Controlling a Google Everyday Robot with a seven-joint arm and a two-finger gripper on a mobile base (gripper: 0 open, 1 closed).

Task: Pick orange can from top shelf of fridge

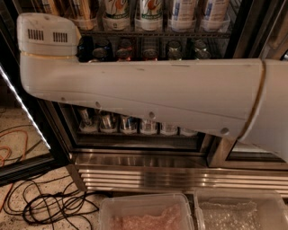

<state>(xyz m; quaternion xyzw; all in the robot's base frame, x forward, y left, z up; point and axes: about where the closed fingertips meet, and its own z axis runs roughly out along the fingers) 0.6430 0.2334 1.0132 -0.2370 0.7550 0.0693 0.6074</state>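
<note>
The fridge (135,173) fills the camera view, its door swung open at the left, its ribbed steel base below. My white arm (148,94) lies across the whole picture in front of the shelves, its vented end (45,33) at the upper left. The gripper is out of view past that end. Tall bottles (150,13) stand on the highest shelf that shows, dark cans (123,49) on the shelf beneath, and silver cans (128,123) below the arm. I cannot make out the orange can; the arm hides much of the shelves.
The open door's black frame with its white light strip (22,108) slants down the left side. Black and orange cables (49,206) lie tangled on the speckled floor at the lower left. Two clear plastic bins (144,213) (240,211) sit at the bottom edge.
</note>
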